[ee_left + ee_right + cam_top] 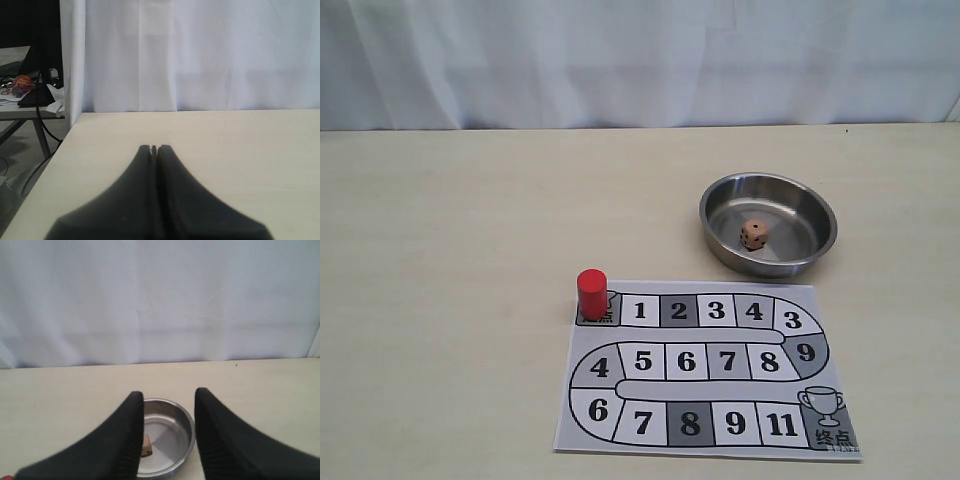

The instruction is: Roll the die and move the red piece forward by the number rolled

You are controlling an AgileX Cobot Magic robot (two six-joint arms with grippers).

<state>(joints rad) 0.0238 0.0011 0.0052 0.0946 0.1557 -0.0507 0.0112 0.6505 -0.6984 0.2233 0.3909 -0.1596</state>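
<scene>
The tan die (754, 234) rests inside a round steel bowl (720, 195) behind the board's right end. The red piece (592, 293) stands upright on the start square at the top-left corner of the numbered paper board (700, 365). Neither arm shows in the exterior view. In the right wrist view my right gripper (169, 396) is partly open, high up and still short of the bowl (186, 432), and the die (146, 446) peeks out beside one finger. In the left wrist view my left gripper (154, 148) is shut and empty over bare table.
A white curtain (640, 60) hangs along the table's far edge. In the left wrist view the table's side edge (60, 145) drops off, with a stand and cables (30, 90) beyond it.
</scene>
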